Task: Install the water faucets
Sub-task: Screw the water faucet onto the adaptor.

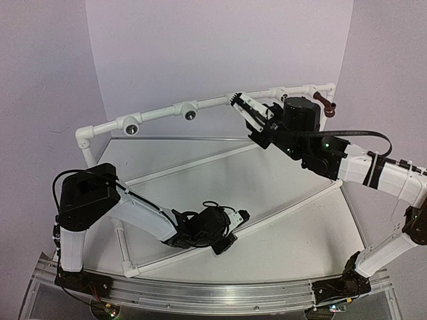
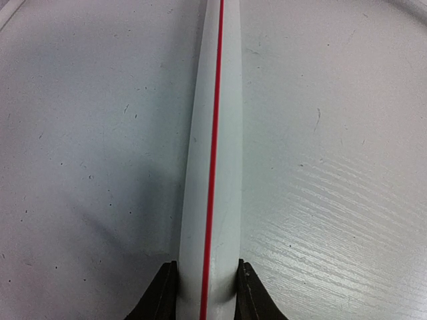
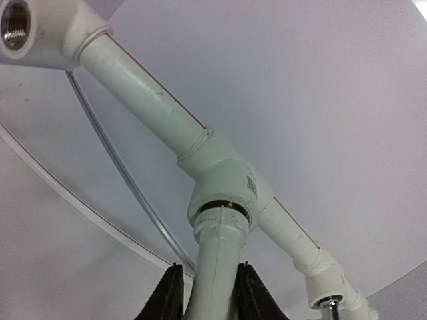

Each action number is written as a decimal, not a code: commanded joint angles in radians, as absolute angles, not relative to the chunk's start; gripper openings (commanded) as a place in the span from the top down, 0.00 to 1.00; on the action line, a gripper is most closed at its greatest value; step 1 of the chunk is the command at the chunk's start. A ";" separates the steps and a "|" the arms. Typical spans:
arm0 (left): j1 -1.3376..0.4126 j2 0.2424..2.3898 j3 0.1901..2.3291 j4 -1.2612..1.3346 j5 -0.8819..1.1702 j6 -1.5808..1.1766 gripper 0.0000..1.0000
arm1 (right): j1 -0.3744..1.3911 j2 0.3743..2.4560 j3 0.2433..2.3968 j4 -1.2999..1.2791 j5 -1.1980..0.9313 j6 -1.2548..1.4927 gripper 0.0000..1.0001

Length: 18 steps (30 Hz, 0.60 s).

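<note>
My right gripper (image 3: pixel 209 293) is shut on the white plastic faucet (image 3: pixel 217 260). The faucet's end sits in a white tee socket (image 3: pixel 227 180) of the raised back pipe. In the top view this gripper (image 1: pixel 239 104) reaches up to that pipe. The dark red-brown faucet (image 1: pixel 325 103) sits at the pipe's right end. A shiny silver part (image 3: pixel 328 305) shows at the neighbouring socket. My left gripper (image 2: pixel 207 297) is shut on a white pipe with a red line (image 2: pixel 213 153) that lies on the table. It also shows in the top view (image 1: pixel 235 230).
Two tee sockets with dark round holes (image 1: pixel 131 127) (image 1: pixel 190 113) stand further left on the back pipe. One also shows in the right wrist view (image 3: pixel 17 23). The white pipe frame (image 1: pixel 87 143) stands on the table. Purple walls stand close behind.
</note>
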<state>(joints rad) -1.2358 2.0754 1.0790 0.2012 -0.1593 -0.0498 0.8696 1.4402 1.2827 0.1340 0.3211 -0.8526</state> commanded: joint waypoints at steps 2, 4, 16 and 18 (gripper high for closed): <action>-1.225 2.224 0.986 -0.129 -0.142 -0.196 1.00 | 0.875 1.475 1.369 0.162 0.370 -0.164 0.96; -1.225 2.224 0.985 -0.129 -0.141 -0.196 1.00 | 0.875 1.483 1.371 0.163 0.384 0.068 0.98; -1.224 2.222 0.980 -0.128 -0.140 -0.198 1.00 | 0.864 1.479 1.176 0.530 0.280 1.237 1.00; -1.225 2.221 0.978 -0.128 -0.140 -0.199 1.00 | 0.863 1.495 1.173 0.617 0.224 1.317 1.00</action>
